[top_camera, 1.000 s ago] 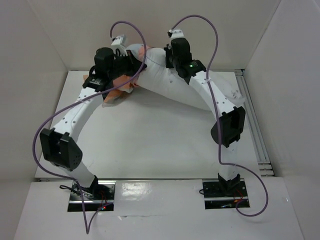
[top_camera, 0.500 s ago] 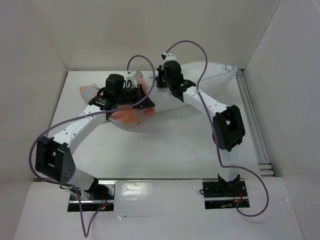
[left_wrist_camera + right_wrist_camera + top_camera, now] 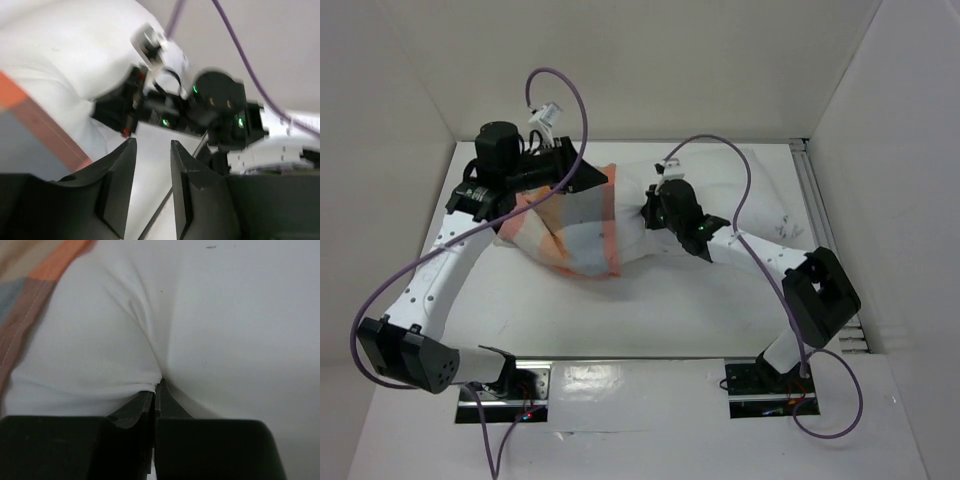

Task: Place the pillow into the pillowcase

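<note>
The checked pillowcase [image 3: 570, 228] lies at the back left of the table, pulled over the left end of the white pillow [image 3: 632, 190]. The pillow's bare part runs right under my right arm. My left gripper [image 3: 598, 180] is open and empty above the case's back edge. In the left wrist view its fingers [image 3: 152, 142] stand apart, with the pillow [image 3: 65, 45] and an orange stripe of the case [image 3: 30, 107] beyond. My right gripper [image 3: 647, 212] is shut on a fold of pillow fabric [image 3: 100, 340], pinched at its tips [image 3: 157, 385], just right of the case's hem [image 3: 30, 275].
White enclosure walls stand close on the left, back and right. A metal rail [image 3: 830, 260] runs along the table's right edge. Purple cables loop above both arms. My right arm's wrist [image 3: 215, 110] fills the far side of the left wrist view.
The pillowcase was bunched up; it now lies spread over the pillow's left end. My left gripper has moved nearer. My right gripper has moved nearer, and that elbow has swung right.
</note>
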Controlling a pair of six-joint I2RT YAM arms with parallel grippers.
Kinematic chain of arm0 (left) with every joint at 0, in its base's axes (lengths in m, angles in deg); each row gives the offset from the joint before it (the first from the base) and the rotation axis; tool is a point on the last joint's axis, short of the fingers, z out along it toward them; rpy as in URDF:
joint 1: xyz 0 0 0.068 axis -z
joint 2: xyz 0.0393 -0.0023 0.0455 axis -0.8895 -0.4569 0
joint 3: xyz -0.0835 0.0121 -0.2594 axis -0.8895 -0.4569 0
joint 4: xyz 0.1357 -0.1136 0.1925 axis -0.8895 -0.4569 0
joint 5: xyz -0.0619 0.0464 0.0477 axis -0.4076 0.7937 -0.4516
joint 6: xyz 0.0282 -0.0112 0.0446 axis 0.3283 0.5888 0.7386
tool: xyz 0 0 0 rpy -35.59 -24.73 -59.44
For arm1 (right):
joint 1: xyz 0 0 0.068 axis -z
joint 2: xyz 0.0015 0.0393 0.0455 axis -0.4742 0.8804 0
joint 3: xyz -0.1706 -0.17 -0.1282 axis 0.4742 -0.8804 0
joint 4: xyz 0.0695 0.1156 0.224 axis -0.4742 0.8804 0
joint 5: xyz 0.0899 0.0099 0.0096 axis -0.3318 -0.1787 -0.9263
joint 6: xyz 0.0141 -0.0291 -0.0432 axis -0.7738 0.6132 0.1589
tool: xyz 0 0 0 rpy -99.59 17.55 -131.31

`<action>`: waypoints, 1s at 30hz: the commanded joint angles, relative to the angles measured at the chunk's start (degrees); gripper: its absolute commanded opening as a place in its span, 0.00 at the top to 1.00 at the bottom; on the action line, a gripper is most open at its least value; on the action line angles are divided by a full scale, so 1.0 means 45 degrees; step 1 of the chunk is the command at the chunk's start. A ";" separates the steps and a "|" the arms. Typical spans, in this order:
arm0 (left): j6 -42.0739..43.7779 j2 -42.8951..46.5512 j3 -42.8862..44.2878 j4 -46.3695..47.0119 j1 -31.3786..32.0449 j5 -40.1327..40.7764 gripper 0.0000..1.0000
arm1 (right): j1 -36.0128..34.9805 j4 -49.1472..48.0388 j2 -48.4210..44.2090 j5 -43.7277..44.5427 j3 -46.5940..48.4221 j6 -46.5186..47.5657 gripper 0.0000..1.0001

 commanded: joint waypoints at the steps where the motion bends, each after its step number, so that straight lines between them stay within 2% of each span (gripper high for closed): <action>1: 0.0691 -0.0036 0.0739 -0.2329 -0.0330 0.1921 0.56 | -0.0544 0.0044 -0.0298 0.0324 -0.1002 -0.0393 1.00; 3: 0.1451 -0.0777 0.1773 -0.4036 0.0233 0.5194 0.56 | -0.0700 0.0336 -0.0571 0.0325 -0.1121 -0.0548 1.00; 4: 0.1610 -0.1032 0.2008 -0.4663 0.0565 0.5871 0.46 | -0.0817 0.0337 -0.0573 0.0441 -0.1276 -0.0549 1.00; 7: 0.1438 -0.1540 0.2303 -0.5819 0.2125 0.8080 0.32 | -0.0954 0.0455 -0.0943 0.0443 -0.1530 -0.0666 1.00; 11: 0.1163 -0.2146 0.2304 -0.5939 0.3551 1.0328 0.32 | -0.0954 0.0590 -0.0789 0.0307 -0.1648 -0.0784 0.98; 13: 0.0870 -0.2478 0.2480 -0.6232 0.4197 1.1772 0.32 | -0.0954 0.0748 -0.0788 0.0171 -0.1648 -0.0784 0.83; 14: 0.0696 -0.2653 0.2480 -0.6464 0.4916 1.2453 0.32 | -0.0954 0.0748 -0.0788 0.0169 -0.1648 -0.0784 0.80; 15: 0.0443 -0.2655 0.2480 -0.6698 0.5252 1.3292 0.32 | -0.0954 0.0748 -0.0788 0.0169 -0.1648 -0.0900 0.80; 16: 0.0150 -0.2655 0.2480 -0.6817 0.5526 1.4422 0.32 | -0.0954 0.0748 -0.0788 0.0169 -0.1648 -0.0901 0.77; 17: -0.0007 -0.2655 0.2344 -0.6992 0.5722 1.4781 0.32 | -0.0954 0.0748 -0.0942 0.0169 -0.1648 -0.0901 0.72; 18: -0.0125 -0.2655 0.2188 -0.6993 0.5879 1.4920 0.32 | -0.0954 0.0748 -0.1060 0.0305 -0.1648 -0.0901 0.61; 19: -0.0126 -0.2655 0.2187 -0.6993 0.5881 1.4921 0.32 | -0.0954 0.0748 -0.1061 0.0422 -0.1648 -0.0901 0.32; 22: -0.0689 -0.2792 0.2187 -0.7459 0.6114 1.6009 0.32 | -0.0954 0.1021 -0.1684 0.1025 -0.1901 -0.0901 0.12; 25: -0.1139 -0.2792 0.2069 -0.7579 0.6115 1.6502 0.32 | -0.0954 0.1275 -0.2757 0.1651 -0.2252 -0.0766 0.09; 30: -0.1279 -0.2245 0.1426 -0.7579 0.6115 1.6133 0.33 | -0.0954 0.2384 -0.4165 0.2511 -0.2371 -0.0354 0.05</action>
